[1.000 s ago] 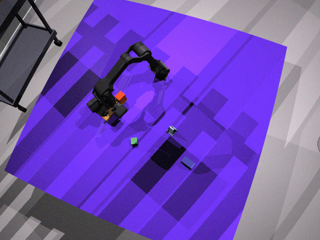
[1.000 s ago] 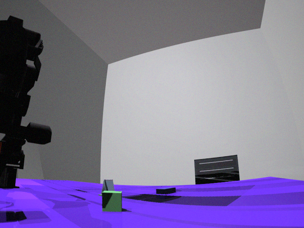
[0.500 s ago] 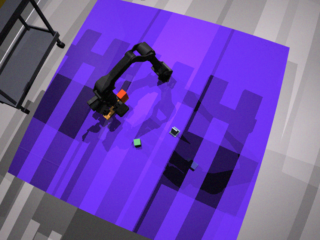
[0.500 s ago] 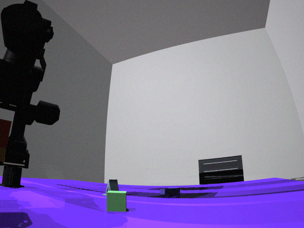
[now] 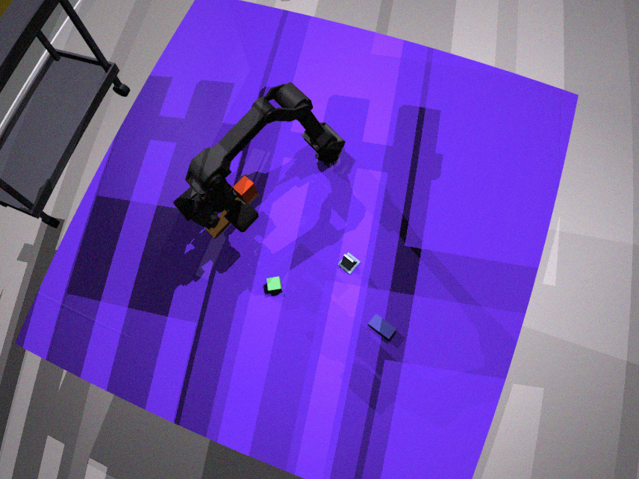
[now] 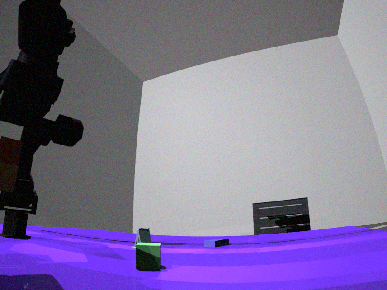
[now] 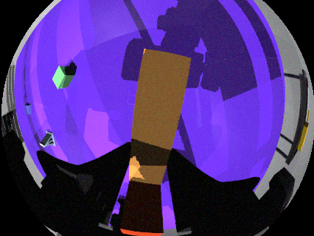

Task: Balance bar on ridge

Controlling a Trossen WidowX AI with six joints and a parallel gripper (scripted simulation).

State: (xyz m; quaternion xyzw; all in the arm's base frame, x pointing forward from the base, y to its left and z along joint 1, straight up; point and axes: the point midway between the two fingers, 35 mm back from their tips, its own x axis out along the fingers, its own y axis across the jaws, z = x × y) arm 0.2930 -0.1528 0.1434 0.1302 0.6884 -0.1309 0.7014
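The hand (image 7: pixel 147 192) pinched the bar (image 7: pixel 159 108) and held it up over the purple surface (image 5: pixel 464 180). The ridge (image 5: pixel 349 263) sat well apart, near a green cube (image 5: pixel 273 283).
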